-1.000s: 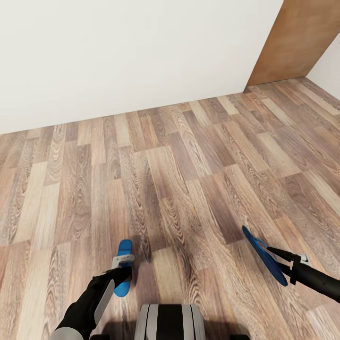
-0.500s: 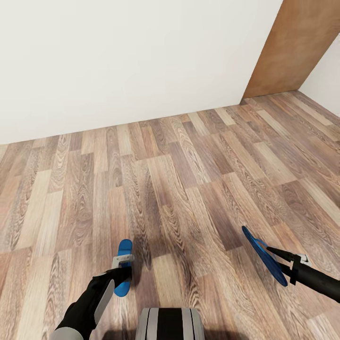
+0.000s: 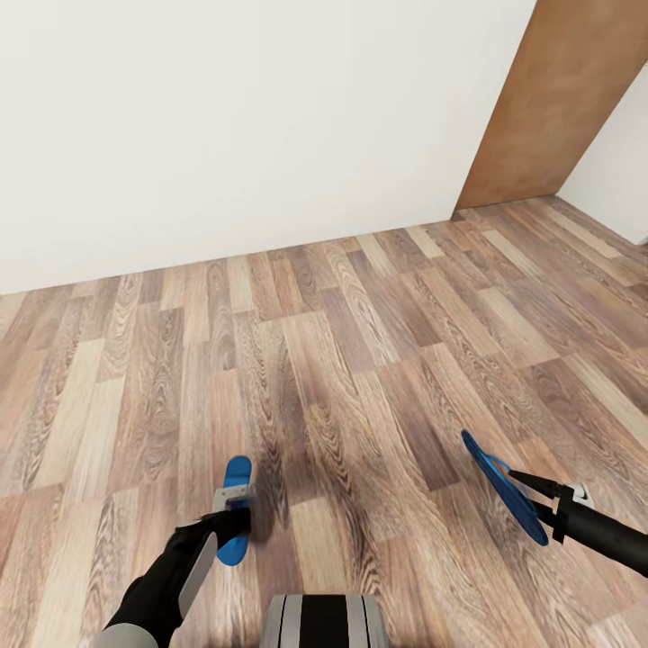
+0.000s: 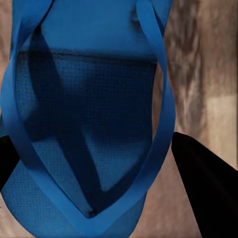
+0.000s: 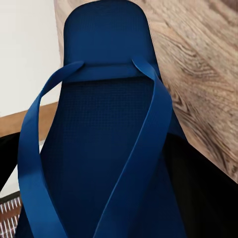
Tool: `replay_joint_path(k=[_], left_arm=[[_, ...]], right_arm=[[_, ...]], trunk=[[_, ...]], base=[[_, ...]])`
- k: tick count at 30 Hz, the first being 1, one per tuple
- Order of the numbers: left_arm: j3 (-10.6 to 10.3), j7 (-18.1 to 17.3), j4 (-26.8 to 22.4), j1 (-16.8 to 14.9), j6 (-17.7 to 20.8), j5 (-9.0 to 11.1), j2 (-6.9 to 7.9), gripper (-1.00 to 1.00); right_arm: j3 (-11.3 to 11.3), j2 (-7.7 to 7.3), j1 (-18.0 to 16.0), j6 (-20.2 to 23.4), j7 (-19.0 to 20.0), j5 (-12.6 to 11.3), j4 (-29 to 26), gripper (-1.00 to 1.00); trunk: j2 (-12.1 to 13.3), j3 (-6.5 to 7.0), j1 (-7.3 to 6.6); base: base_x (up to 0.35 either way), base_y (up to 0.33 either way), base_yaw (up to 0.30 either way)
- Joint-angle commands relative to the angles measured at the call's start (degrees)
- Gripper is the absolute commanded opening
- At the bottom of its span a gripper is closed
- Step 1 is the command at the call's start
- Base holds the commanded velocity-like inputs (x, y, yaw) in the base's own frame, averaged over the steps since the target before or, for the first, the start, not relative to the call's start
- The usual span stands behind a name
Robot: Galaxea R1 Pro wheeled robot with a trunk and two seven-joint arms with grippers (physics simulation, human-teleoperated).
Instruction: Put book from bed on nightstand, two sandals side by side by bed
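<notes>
I hold one bright blue sandal in each hand above the wood-plank floor. The left sandal (image 3: pixel 236 509) is tilted in my left gripper (image 3: pixel 236 511), which is shut on it; its straps and sole (image 4: pixel 89 124) show close up between two dark fingers (image 4: pixel 208 188). The right sandal (image 3: pixel 502 486) is tilted on edge, held by my right gripper (image 3: pixel 531 493), shut on it; its straps and sole (image 5: pixel 104 148) show close in the right wrist view. The book, bed and nightstand are out of view.
A white wall (image 3: pixel 234 117) runs across ahead. A brown wooden panel (image 3: pixel 549 99) stands at the far right where the wall ends. Wood-plank floor (image 3: pixel 360 342) stretches between me and the wall. My own base (image 3: pixel 324 621) shows at the bottom edge.
The whole view has shifted: wall and brown panel sit slightly lower and further left, so the camera has moved. Both grippers hold their sandals in the same pose.
</notes>
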Motion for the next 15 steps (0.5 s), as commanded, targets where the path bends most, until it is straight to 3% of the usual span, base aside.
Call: replay_joint_path(k=[1, 6, 10, 13, 15], left_arm=[[0.10, 0.06, -0.08, 0.00, 0.33, 0.62, 0.02, -1.00], [0.25, -1.19, -0.65, 0.00, 0.34, 0.73, 0.11, -1.00], [1.47, -6.90, -2.02, 0.00, 0.42, 0.75, 1.02, -1.00], [4.33, -15.74, -2.28, 0.00, 0.43, 0.79, 3.10, -1.00], [7.50, -26.59, -2.28, 0.10, 0.43, 0.64, 4.64, -1.00]], right_arm=[[-0.05, 0.00, -0.02, 0.17, 0.11, 0.16, 0.01, -1.00], [-0.04, 0.00, -0.02, 0.17, 0.10, 0.16, 0.01, -1.00], [0.07, 0.00, -0.02, 0.17, 0.10, 0.16, 0.01, -1.00], [0.07, 0.00, -0.02, 0.17, 0.10, 0.16, 0.01, -1.00], [-0.02, -0.01, -0.02, 0.17, 0.09, 0.16, 0.01, -1.00]], trunk=[[0.00, 0.19, -0.03], [0.07, 1.30, -0.16], [0.12, 2.19, -0.26], [0.16, 2.85, -0.34], [0.19, 3.29, -0.39]], base=[[0.000, 0.000, 0.000], [0.000, 0.000, 0.000], [0.000, 0.000, 0.000], [0.000, 0.000, 0.000], [0.000, 0.000, 0.000]])
